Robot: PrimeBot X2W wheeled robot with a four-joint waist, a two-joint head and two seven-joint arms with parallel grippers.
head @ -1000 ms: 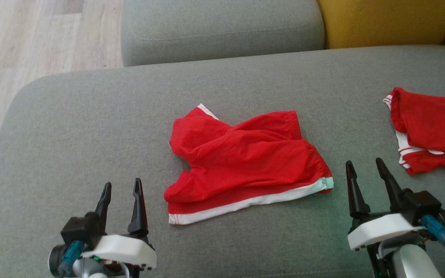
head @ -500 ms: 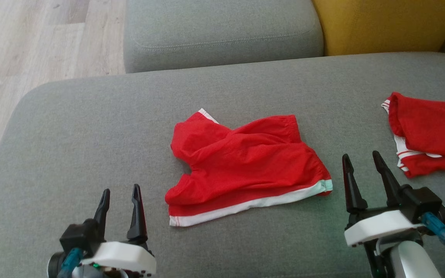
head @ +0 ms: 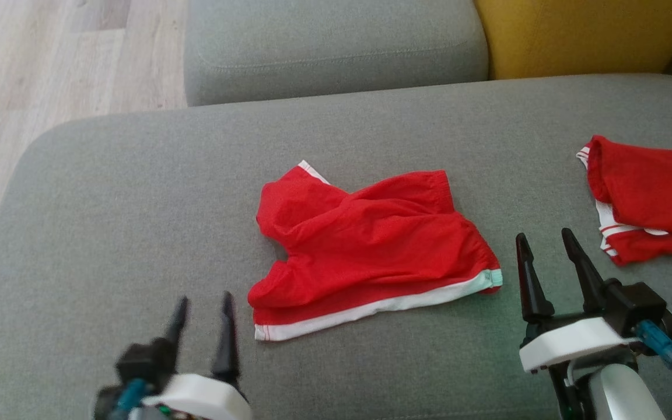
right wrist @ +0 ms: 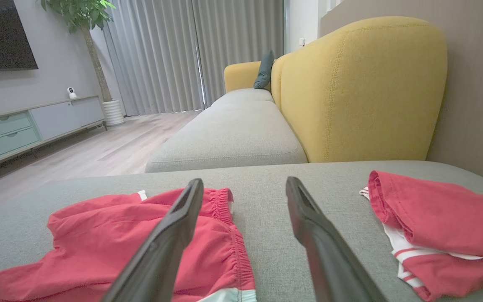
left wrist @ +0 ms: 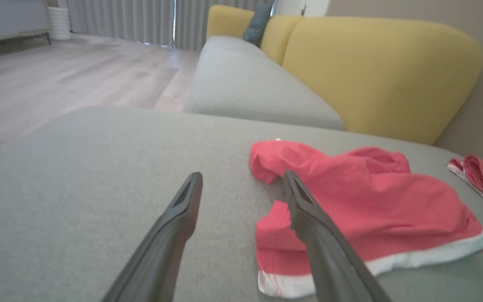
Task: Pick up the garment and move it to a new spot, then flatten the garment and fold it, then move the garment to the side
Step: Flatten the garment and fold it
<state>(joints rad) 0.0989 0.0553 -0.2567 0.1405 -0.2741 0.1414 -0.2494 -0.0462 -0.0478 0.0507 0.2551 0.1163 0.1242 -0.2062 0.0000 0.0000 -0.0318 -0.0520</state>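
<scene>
Two end effectors hover low over a grey sofa seat (head: 108,192), seen from the head camera. The left end effector (head: 205,298) is slightly blurred at the lower left, with its two dark fingers spread wide and nothing between them. The right end effector (head: 544,235) at the lower right is also spread wide and empty. Between them lies the garment (head: 365,251), a pair of red shorts with a white hem, rumpled near the middle of the seat, with one leg lying partly across the other. Neither end effector touches it. A second red garment (head: 651,198) lies near the seat's right edge, well apart from the shorts. A yellow backrest (head: 581,35) and a wooden floor (head: 50,58) lie beyond.

From the left wrist camera, the wide fingers point across the cushion. The garment (left wrist: 363,201) lies just to their right, its white-hemmed corner beside and partly behind the right-hand finger.

From the right wrist camera, the open fingers frame bare cushion. The garment (right wrist: 111,226) and its gathered waistband are on the left, and the second red garment (right wrist: 442,214) is on the right.

Judging from this, the task is at or near its start. The shorts are not gripped, flattened or folded. Picking up, spreading, folding and setting aside all appear to remain.
</scene>
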